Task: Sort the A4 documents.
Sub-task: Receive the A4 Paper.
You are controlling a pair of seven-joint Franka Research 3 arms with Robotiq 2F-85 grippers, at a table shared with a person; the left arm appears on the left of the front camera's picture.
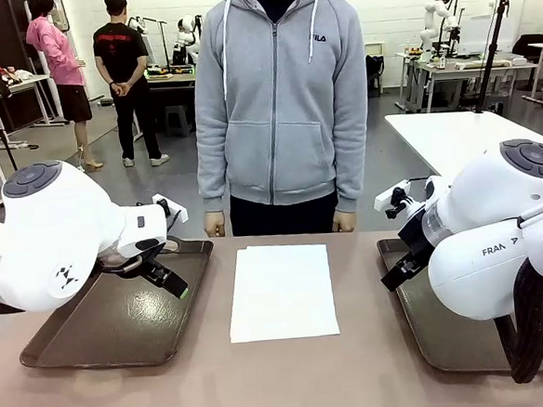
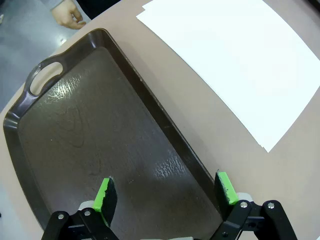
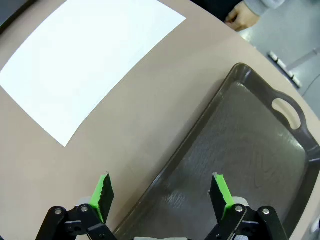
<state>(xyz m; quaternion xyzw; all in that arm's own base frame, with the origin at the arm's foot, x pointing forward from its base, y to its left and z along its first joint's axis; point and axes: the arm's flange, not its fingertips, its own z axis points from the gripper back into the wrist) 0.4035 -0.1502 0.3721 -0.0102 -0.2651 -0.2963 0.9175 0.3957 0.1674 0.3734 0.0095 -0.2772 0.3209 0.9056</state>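
You are looking at a job barely beginning: the paper sheets (image 1: pixel 281 291) are lying in one stack on the surface (image 1: pixel 201 395), between the left tray (image 1: pixel 103 332) and the right tray (image 1: pixel 440 345) (both are sitting bare). Your left claw (image 2: pixel 164 177) and right claw (image 3: pixel 160 176) are hovering at the inner edges of their trays with fingers apart, gripping nothing, so all the sorting is waiting for you.
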